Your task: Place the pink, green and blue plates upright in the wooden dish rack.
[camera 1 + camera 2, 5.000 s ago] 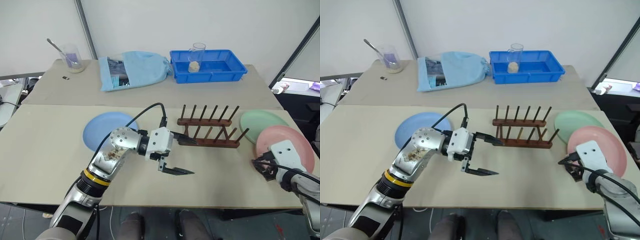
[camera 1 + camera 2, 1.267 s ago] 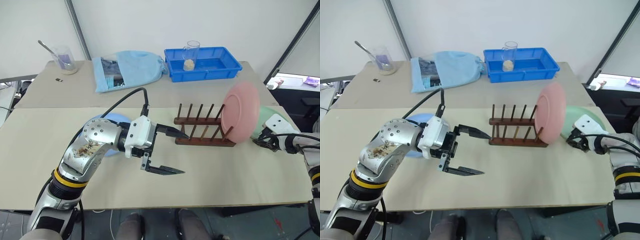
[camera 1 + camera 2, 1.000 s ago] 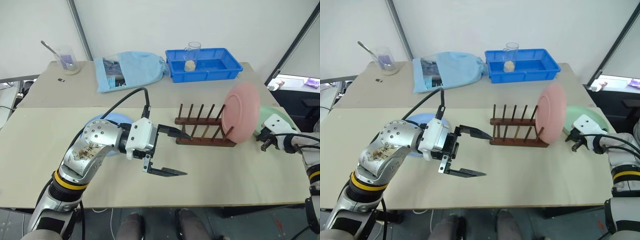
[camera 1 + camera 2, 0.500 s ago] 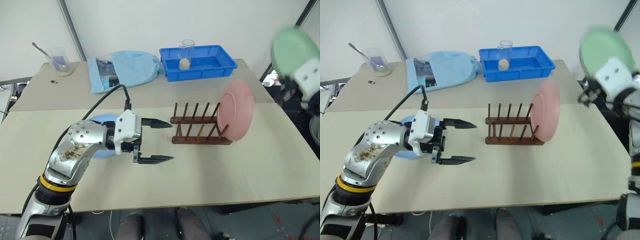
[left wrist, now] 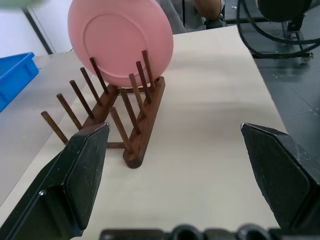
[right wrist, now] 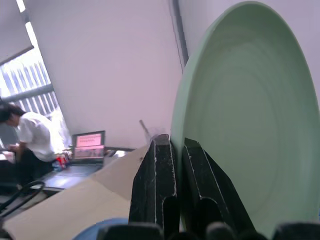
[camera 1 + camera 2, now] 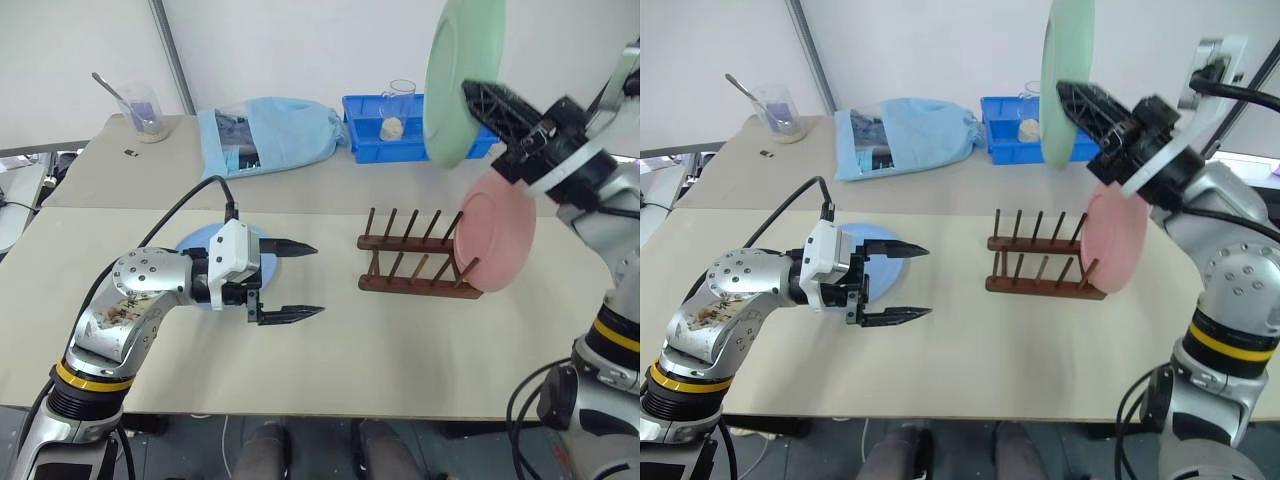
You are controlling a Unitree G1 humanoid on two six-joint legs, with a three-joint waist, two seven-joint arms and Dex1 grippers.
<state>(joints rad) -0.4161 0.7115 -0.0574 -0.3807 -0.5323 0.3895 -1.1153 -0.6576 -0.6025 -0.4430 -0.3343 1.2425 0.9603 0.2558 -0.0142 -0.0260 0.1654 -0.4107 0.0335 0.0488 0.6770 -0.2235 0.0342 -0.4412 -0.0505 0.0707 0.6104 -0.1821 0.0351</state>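
Right gripper: fingers clamped on the rim of the round mint green plastic plate, held on edge high above the far right part of the tabletop. Left gripper: fingers spread wide, holding nothing, above the tabletop's left half, just beside the round light blue plastic plate lying flat there. The round pale pink plastic plate stands upright in the right end slot of the small dark brown wooden dish rack, right of centre.

Left wrist view: both fingers wide apart, rack and pink plate between them, beyond.

Right wrist view: fingers pinching the green plate's rim.
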